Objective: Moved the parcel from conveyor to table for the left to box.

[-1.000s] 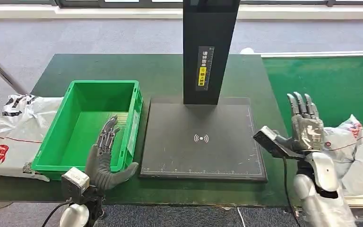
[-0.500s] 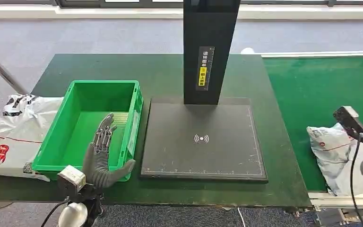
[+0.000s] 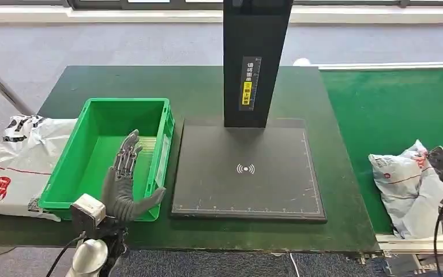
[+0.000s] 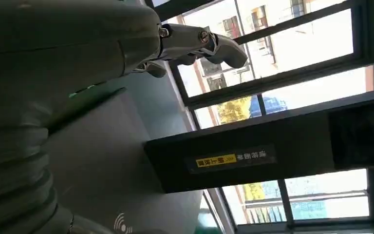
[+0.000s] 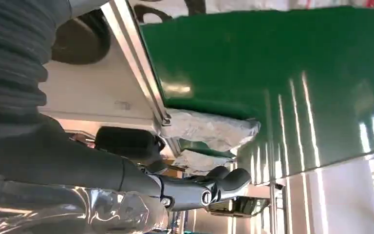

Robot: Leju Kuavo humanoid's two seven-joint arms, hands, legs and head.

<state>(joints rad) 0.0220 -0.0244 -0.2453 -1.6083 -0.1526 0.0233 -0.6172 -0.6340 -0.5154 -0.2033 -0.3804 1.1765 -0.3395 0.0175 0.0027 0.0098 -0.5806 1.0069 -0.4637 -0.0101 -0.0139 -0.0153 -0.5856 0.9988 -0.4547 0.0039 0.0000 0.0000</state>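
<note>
Pickup step: right hand (image 5: 185,187) beside parcel (image 3: 406,187) on conveyor (image 3: 392,109), grip unclear. Left hand (image 3: 124,184) spread, empty. Next: lift across to counter (image 3: 202,92).

Yellow label (image 3: 246,92) with unreadable characters on black post (image 3: 256,34), wireless symbol (image 3: 245,168) on pad (image 3: 207,173)

crate (image 3: 107,150) left of pad (image 3: 248,170) — parcel (image 3: 406,187) perhaps on conveyor (image 3: 392,104)

The right hand (image 5: 195,190) lay mostly out of frame beside the parcel (image 3: 406,190) at the head picture's right edge, so its hold could not be told. The parcel's label was too small to read. The left hand (image 3: 124,187) covered part of the bin's (image 3: 101,109) near wall. The bag (image 3: 17,161) ran off the left edge.
</note>
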